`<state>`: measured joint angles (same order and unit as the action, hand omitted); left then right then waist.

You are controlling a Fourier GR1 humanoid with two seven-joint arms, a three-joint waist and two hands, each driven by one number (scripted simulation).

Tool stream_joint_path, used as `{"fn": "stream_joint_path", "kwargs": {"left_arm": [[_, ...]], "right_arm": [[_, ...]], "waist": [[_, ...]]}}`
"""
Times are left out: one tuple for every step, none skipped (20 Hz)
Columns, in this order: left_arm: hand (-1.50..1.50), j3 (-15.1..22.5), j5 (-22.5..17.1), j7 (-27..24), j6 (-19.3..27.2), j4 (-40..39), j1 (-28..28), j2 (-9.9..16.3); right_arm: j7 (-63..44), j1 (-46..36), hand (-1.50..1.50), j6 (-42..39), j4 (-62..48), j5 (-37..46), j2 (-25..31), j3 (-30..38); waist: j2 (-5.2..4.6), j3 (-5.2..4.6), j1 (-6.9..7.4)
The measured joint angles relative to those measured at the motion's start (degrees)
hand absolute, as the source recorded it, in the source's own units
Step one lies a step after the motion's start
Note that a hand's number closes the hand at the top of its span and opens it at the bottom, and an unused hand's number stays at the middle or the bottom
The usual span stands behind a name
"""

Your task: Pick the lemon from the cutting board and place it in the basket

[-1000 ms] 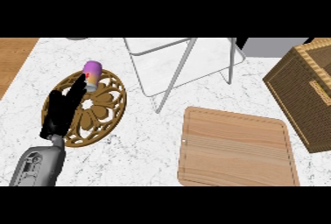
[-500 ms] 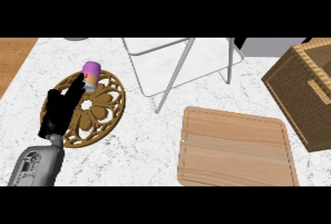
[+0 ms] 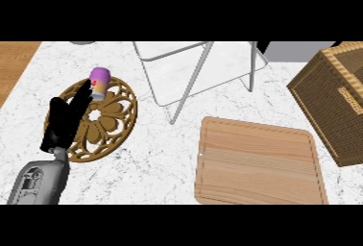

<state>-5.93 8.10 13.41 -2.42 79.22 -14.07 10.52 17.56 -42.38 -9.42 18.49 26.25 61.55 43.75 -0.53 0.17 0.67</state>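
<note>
- Although the task names a lemon, none shows on the cutting board (image 3: 257,163), whose pale wooden top with rounded corners lies bare; I cannot tell where the lemon is.
- A lemon would likely handle as light, stiff, waxy and apt to roll: best taken around its middle.
- The left hand (image 3: 65,120) lies with fingers straight over the carved wooden trivet (image 3: 110,122), holding nothing, fingertips at a purple-capped bottle (image 3: 99,82).
- The woven wicker basket (image 3: 333,98) stands at the right.

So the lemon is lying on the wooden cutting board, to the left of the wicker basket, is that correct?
Not quite. In the head view the cutting board carries nothing; no lemon shows anywhere. The board does lie left of the wicker basket. The only robot hand in view, the left, rests over a round wooden trivet.
</note>
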Motion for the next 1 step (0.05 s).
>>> {"fn": "stream_joint_path", "kwargs": {"left_arm": [[0.00,0.0,0.0,-0.2,-0.1,0.0,0.0,0.1]], "right_arm": [[1.1,1.3,-1.50,-0.9,-1.1,-0.5,1.3,0.8]], "waist": [[-0.05,0.03,-0.01]]}}
